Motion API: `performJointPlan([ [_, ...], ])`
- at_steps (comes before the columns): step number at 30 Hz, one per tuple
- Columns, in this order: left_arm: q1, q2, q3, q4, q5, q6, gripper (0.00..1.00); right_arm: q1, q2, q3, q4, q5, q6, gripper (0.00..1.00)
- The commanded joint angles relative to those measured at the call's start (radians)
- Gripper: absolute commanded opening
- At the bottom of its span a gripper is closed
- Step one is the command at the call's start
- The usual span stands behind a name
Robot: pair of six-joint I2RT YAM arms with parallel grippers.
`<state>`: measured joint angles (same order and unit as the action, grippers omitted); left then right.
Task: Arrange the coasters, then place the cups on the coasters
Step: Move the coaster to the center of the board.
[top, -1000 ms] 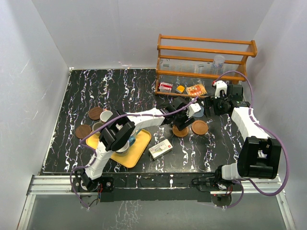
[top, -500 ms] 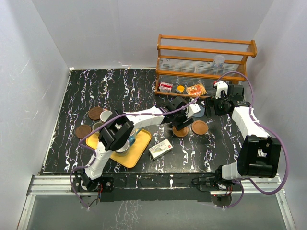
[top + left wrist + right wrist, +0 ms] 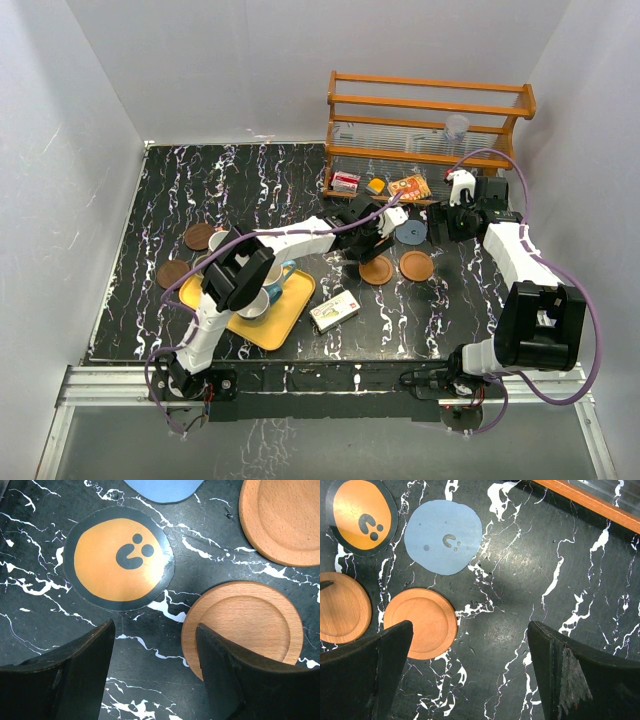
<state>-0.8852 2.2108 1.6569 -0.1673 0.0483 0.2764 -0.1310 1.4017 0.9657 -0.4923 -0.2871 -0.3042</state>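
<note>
My left gripper (image 3: 154, 631) hangs open and empty just above the black marble table. An orange coaster (image 3: 120, 562) with a dark rim lies ahead of it, and an orange-brown wooden coaster (image 3: 245, 625) sits by its right finger. A second wooden coaster (image 3: 282, 517) and the grey-blue coaster (image 3: 162, 487) lie further on. From above, the left gripper (image 3: 378, 228) is beside the grey-blue coaster (image 3: 410, 232) and wooden coasters (image 3: 377, 270). My right gripper (image 3: 470, 630) stands wide open and empty near them. Two dark brown coasters (image 3: 199, 236) and the cups (image 3: 220, 241) are at the left.
A yellow tray (image 3: 278, 325) at front left holds some of the cups. A small white box (image 3: 335, 312) lies beside it. A wooden rack (image 3: 430, 105) with a clear plastic cup (image 3: 457, 128) stands at the back right, with snack packets (image 3: 410, 187) at its foot.
My left gripper has drawn back to the left, away from the grey-blue coaster, which now shows in full. The right arm has stayed still.
</note>
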Motion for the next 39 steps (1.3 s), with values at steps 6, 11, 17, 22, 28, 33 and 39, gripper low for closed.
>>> performJointPlan([
  [6, 0.007, 0.017, 0.040, -0.033, -0.012, -0.002, 0.64, -0.004, 0.000, 0.013, 0.034, -0.012, 0.005, 0.98],
  [11, 0.008, 0.029, 0.049, -0.034, -0.004, -0.008, 0.64, -0.005, 0.000, 0.015, 0.031, -0.012, 0.005, 0.98],
  [17, 0.008, 0.046, 0.060, -0.037, 0.008, -0.019, 0.65, -0.005, 0.003, 0.017, 0.026, -0.015, 0.004, 0.98],
  [22, 0.008, 0.069, 0.093, -0.051, 0.015, -0.025, 0.65, -0.005, 0.003, 0.016, 0.026, -0.014, 0.004, 0.99],
  [28, 0.007, 0.075, 0.101, -0.059, 0.038, -0.035, 0.66, -0.004, 0.003, 0.017, 0.026, -0.012, 0.002, 0.98],
  [33, 0.007, 0.057, 0.079, -0.055, 0.054, -0.043, 0.67, -0.005, 0.002, 0.017, 0.026, -0.012, 0.002, 0.98],
  [39, 0.005, 0.032, 0.062, -0.052, 0.084, -0.050, 0.69, -0.005, 0.000, 0.017, 0.025, -0.014, 0.002, 0.98],
])
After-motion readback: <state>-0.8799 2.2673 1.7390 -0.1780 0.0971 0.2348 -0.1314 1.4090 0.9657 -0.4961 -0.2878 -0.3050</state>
